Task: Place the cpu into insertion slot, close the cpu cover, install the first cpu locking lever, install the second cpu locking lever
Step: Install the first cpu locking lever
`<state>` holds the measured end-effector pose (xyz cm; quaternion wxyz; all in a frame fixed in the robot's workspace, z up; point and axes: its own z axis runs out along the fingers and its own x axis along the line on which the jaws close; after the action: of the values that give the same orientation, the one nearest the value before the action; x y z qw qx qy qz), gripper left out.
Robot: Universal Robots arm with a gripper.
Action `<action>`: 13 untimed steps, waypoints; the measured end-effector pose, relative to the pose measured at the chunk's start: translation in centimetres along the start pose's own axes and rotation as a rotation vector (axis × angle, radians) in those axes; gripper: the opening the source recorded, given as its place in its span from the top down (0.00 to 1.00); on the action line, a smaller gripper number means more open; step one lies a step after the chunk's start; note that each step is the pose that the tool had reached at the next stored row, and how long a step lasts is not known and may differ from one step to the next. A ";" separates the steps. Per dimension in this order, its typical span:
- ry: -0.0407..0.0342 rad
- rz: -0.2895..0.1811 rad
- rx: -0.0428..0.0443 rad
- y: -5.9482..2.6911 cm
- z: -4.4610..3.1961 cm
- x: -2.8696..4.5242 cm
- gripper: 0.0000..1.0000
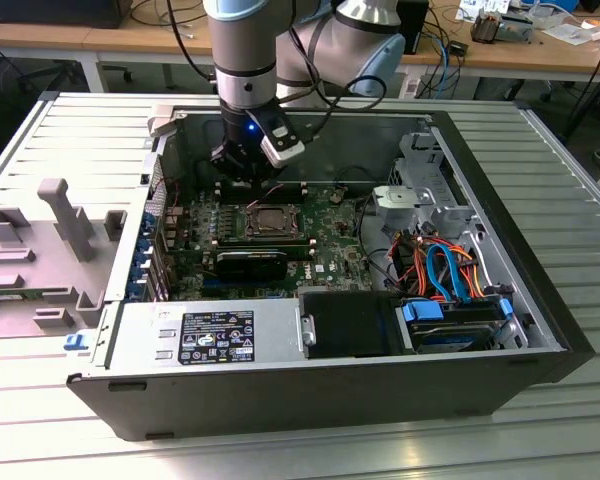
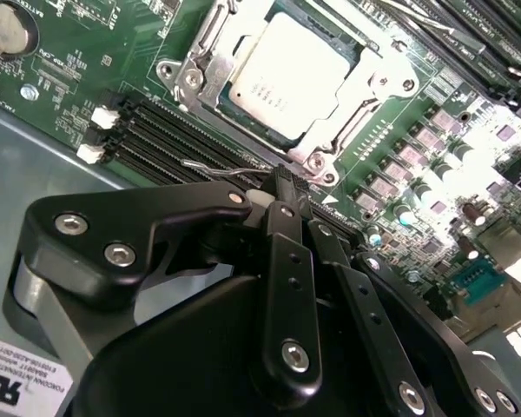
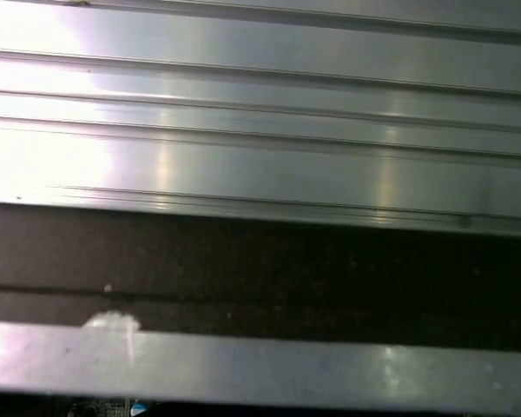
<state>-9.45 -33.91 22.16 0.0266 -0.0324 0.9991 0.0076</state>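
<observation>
exterior view: black pincer (image 1: 242,172) lowered inside the open grey computer case (image 1: 540,330) on the ribbed metal tabletop (image 1: 70,130), hanging just behind the square silver-rimmed insertion slot (image 1: 272,222), likely to work the socket hardware.

second wrist view: pincer (image 2: 282,184) with fingers drawn together, seemingly pinching a thin wire locking lever (image 2: 213,167) beside the socket. just ahead, the silver-grey square cpu (image 2: 286,74) lies flat in the slot, the thin silver cpu cover (image 2: 369,87) framing it, apparently closed.

first wrist view: ribbed metal surface.
</observation>
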 end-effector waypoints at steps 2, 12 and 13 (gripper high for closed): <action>0.0006 0.000 0.0000 0.02 0.10 -0.29 0.89; 0.0025 -0.016 0.0023 0.07 1.20 -0.85 0.89; 0.0027 -0.019 0.0028 0.07 1.32 -0.87 0.89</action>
<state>-8.52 -33.76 20.90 0.0253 -0.0416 0.9988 0.0059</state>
